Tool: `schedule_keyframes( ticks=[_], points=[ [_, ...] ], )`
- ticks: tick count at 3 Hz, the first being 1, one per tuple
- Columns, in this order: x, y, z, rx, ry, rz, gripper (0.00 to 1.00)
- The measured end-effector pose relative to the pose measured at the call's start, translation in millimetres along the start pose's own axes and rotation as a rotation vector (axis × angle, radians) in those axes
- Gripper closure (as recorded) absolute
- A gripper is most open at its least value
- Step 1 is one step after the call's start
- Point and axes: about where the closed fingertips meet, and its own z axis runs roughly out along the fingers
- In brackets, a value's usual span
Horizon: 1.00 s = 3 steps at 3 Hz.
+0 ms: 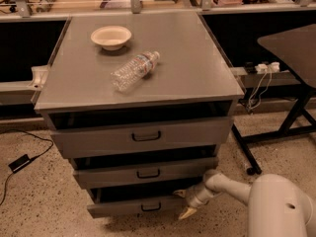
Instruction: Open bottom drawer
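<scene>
While the bottom drawer (pixel 118 209) sits slightly pulled out at the lower centre of the frame, the hand (pixel 183 204) is at the right end of its front. Its fingers are spread wide, one tip above the other. Higher up, a bottle (pixel 134 71) and a bowl (pixel 111 36) rest on the table (pixel 192 58).

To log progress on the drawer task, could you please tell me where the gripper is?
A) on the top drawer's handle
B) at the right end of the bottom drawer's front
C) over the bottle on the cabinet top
B: the gripper sits low at the right end of the bottom drawer, right of its handle.
</scene>
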Motion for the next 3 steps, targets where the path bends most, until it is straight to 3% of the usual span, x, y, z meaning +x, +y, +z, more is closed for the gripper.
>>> schedule_keyframes(
  ticks=[1, 2, 3],
  points=[
    [-16.2, 8.8, -7.9, -0.014, 0.005, -0.072, 0.39],
    [-33.7, 27.9, -4.7, -0.065, -0.003, -0.132, 0.39],
    [-54.2, 57.0, 15.7, -0.166, -0.031, -0.179, 0.44]
  ],
)
